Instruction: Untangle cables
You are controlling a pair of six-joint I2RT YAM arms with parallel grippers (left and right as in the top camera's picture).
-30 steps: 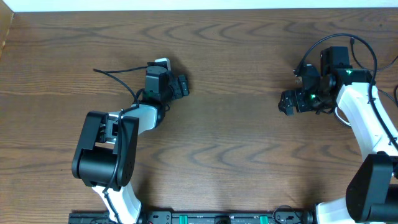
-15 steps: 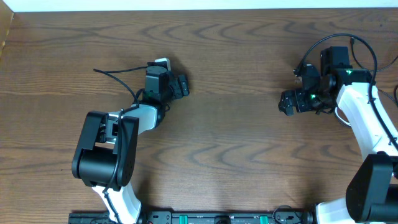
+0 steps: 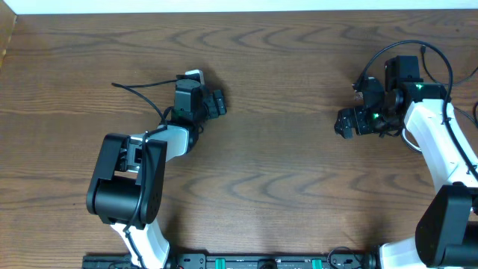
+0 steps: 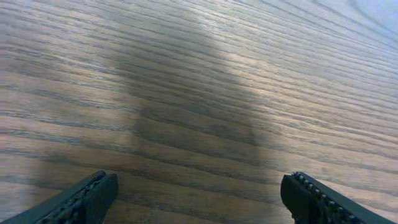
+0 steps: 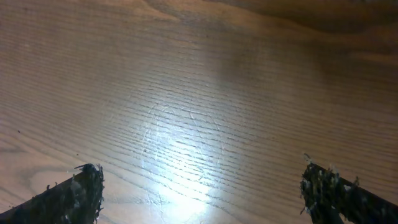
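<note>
Wood-grain table [image 3: 269, 149] fills both wrist views, bare between the left fingers [image 4: 93, 196] and the right fingers [image 5: 81, 190]. Both pairs are spread wide and hold nothing. A thin black cord [image 3: 138, 87], likely one of the cables, trails behind the left fingers, so both pairs seem idle between grasps.

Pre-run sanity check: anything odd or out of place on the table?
Some loose cords show on the table. A thin black cord beside the left arm looks like its own wiring. Both the left gripper and right gripper hang open over wood. Nothing looks spilled or damaged.
</note>
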